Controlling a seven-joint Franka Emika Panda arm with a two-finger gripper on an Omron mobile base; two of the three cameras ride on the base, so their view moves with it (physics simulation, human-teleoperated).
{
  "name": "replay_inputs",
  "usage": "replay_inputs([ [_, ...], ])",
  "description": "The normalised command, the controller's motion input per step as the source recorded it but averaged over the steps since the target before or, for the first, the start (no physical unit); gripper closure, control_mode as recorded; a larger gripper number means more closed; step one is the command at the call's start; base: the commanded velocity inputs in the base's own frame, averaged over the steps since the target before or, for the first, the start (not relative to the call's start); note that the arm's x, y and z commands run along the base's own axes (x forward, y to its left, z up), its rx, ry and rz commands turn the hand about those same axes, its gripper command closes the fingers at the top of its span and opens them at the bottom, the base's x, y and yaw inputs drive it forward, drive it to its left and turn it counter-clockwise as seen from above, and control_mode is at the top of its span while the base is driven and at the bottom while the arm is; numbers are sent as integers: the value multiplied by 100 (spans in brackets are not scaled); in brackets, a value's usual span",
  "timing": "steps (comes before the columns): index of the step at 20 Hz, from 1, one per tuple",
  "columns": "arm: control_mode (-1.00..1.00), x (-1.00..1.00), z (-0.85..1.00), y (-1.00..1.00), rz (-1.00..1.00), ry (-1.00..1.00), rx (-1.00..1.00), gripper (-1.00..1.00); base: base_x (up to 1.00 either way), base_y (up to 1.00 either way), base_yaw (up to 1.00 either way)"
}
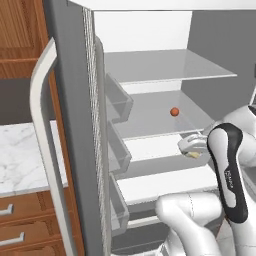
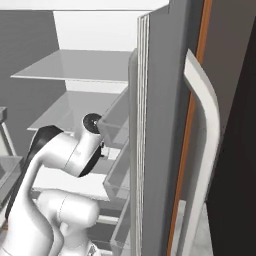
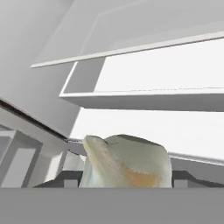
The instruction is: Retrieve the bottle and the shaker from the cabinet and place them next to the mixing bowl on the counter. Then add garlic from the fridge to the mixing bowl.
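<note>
Left base view: fridge [image 1: 75, 100] door swung wide, pale handle [image 1: 42, 125] at left; gripper [image 1: 192, 148] inside at the middle shelves, garlic [image 1: 192, 154] pinched at its tip. Small orange ball [image 1: 174, 112] on the shelf [image 1: 150, 117] above. Marble counter [image 1: 22, 155] at left.

Right base view: arm [image 2: 65, 150] reaching into fridge beside door bins [image 2: 117, 130] — fingers hidden.

Hand view: garlic [image 3: 127, 164] clamped between the jaws, off the shelves, white interior behind.

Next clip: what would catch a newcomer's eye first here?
The open fridge with its long pale handle, the white arm reaching inside. Close before the hand camera sits the off-white garlic, between the gripper fingers by the look of it. A small orange ball lies on the middle shelf.
</note>
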Motion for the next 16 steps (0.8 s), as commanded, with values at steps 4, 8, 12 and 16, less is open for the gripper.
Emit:
replay_inputs([
  [4, 100, 0, 0, 0, 0, 0, 0, 100, -98, 0, 1],
  [8, 100, 0, 0, 0, 0, 0, 0, 100, -100, 0, 7],
  [12, 100, 0, 0, 0, 0, 0, 0, 100, -100, 17, 11],
  [16, 100, 0, 0, 0, 0, 0, 0, 100, -78, 84, 8],
])
